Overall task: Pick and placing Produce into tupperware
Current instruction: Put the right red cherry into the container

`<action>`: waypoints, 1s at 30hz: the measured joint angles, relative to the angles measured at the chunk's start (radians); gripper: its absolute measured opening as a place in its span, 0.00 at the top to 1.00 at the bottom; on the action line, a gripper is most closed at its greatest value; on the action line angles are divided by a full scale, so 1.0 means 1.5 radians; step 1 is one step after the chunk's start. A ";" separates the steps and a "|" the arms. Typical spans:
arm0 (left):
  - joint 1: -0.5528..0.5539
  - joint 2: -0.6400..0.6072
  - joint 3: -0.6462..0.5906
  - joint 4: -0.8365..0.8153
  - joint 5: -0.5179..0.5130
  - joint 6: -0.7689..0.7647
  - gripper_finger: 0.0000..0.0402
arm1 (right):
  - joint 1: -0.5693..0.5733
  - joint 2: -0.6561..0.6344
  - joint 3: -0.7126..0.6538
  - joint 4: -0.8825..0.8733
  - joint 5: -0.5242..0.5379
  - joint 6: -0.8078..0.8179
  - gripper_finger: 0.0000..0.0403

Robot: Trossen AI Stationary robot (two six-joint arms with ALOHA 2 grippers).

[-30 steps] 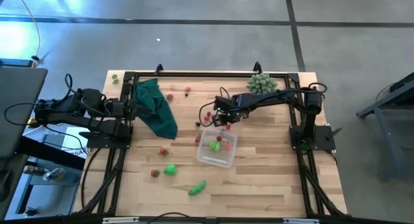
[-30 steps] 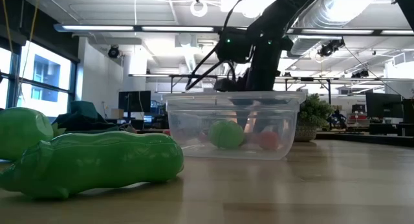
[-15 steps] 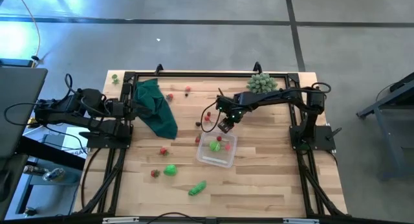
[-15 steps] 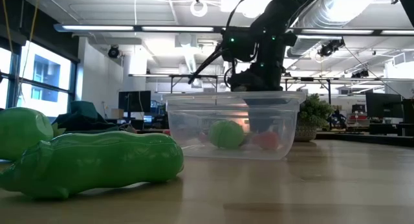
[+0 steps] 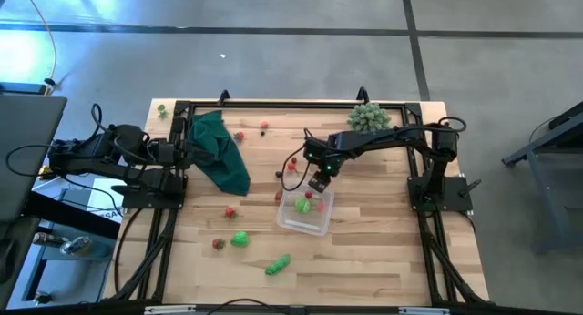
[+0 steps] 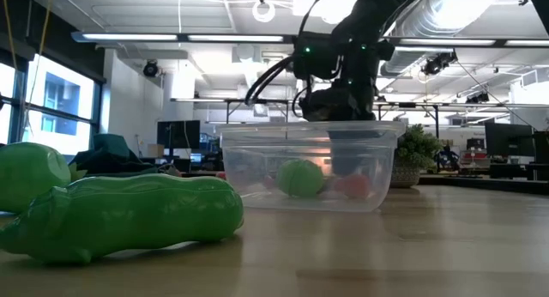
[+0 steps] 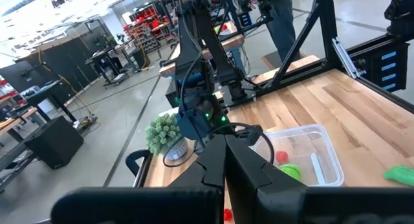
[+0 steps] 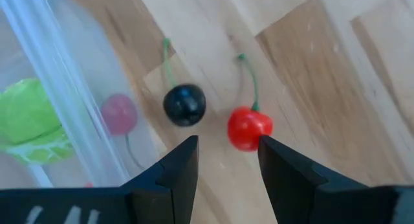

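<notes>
Right gripper (image 8: 226, 156) released, hovering over red cherry (image 8: 249, 128) and dark cherry (image 8: 185, 105) just outside tupperware (image 5: 306, 215). Left gripper (image 7: 226, 160) clenched, parked at table edge.

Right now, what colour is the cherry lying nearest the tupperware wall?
Black cherry, green stem; clearest in the right wrist view.
</notes>
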 joint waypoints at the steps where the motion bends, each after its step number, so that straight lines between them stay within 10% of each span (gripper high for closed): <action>1: 0.000 0.000 0.000 0.000 0.000 0.000 1.00 | 0.000 0.000 0.000 0.003 0.008 -0.001 0.62; 30: 0.000 0.000 0.000 0.000 0.000 0.000 1.00 | 0.016 0.011 -0.003 0.003 0.061 -0.065 0.62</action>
